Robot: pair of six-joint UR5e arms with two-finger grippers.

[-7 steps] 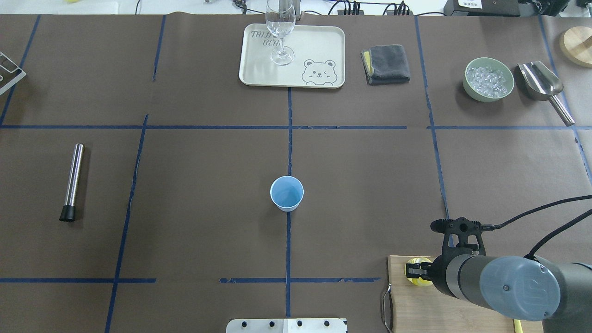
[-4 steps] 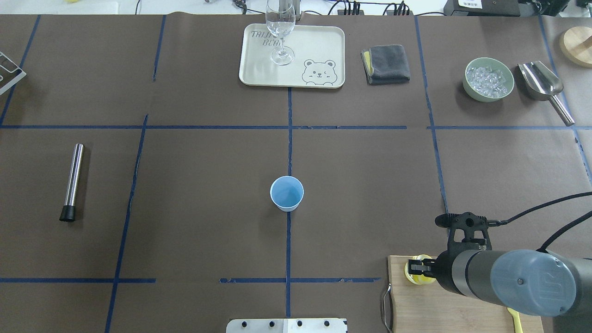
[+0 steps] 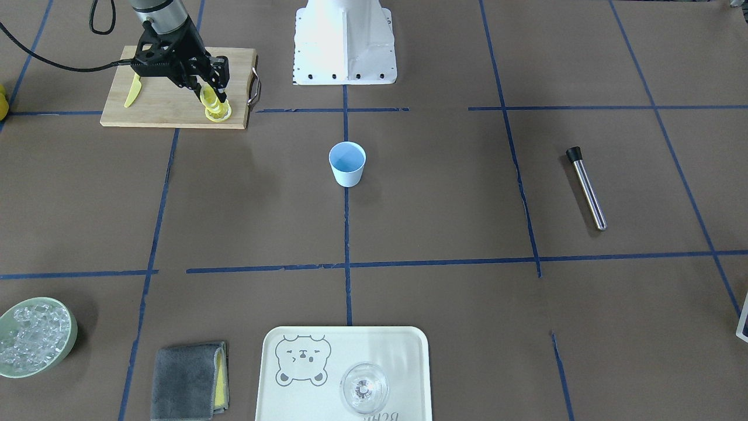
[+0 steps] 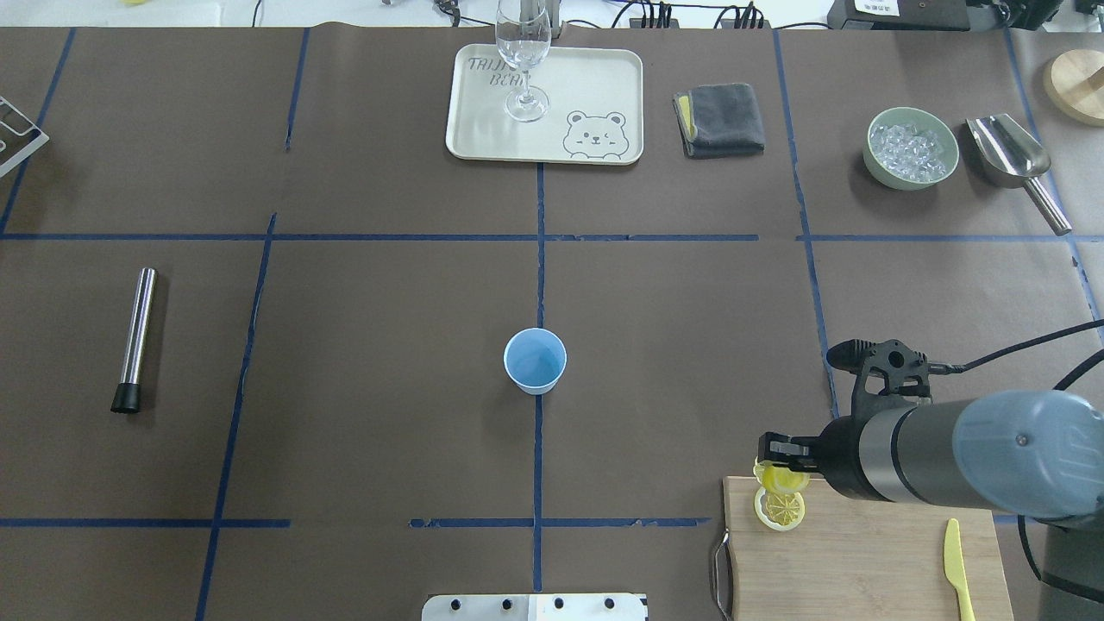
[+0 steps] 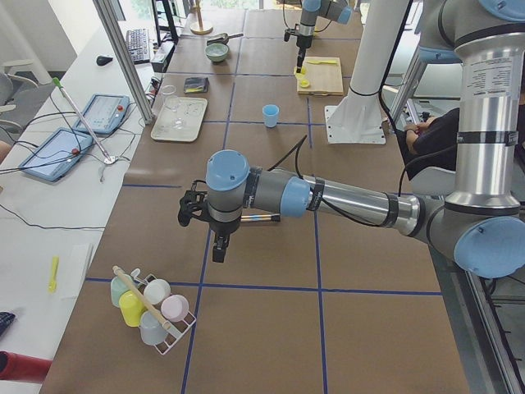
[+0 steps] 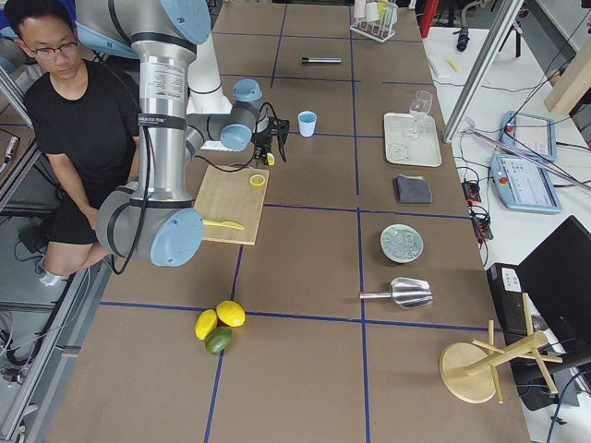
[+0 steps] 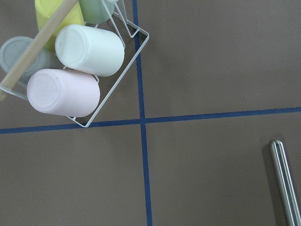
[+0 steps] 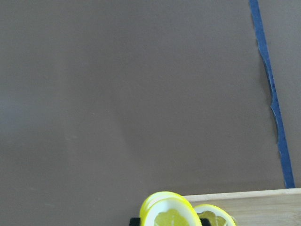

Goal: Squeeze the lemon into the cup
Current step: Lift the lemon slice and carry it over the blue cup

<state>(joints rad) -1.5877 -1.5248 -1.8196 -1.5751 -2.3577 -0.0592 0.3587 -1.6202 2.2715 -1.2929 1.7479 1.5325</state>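
Note:
My right gripper point(image 4: 779, 470) is shut on a lemon slice point(image 4: 785, 479) and holds it just above the far left corner of the wooden cutting board point(image 4: 862, 561). The front view shows the held slice point(image 3: 209, 96) in the gripper point(image 3: 214, 99). The right wrist view shows its cut face point(image 8: 171, 215). A second, alike slice point(image 4: 780, 510) lies flat on the board below. The pale blue cup point(image 4: 535, 360) stands upright and empty at the table's middle, well to the left of the gripper. My left gripper point(image 5: 220, 246) hangs over the table's left end; I cannot tell if it is open.
A yellow plastic knife point(image 4: 956, 561) lies on the board. A tray point(image 4: 595, 86) with a wine glass point(image 4: 523, 60), a grey cloth point(image 4: 720, 119), a green bowl of ice point(image 4: 912, 147) and a scoop point(image 4: 1013, 159) stand along the far side. A metal muddler point(image 4: 136, 336) lies left. A cup rack point(image 5: 152, 316) stands under the left arm.
My right gripper has lifted with the lemon slice and moved a little toward the board's far edge. The second slice and the knife have come into view. The cup has not moved.

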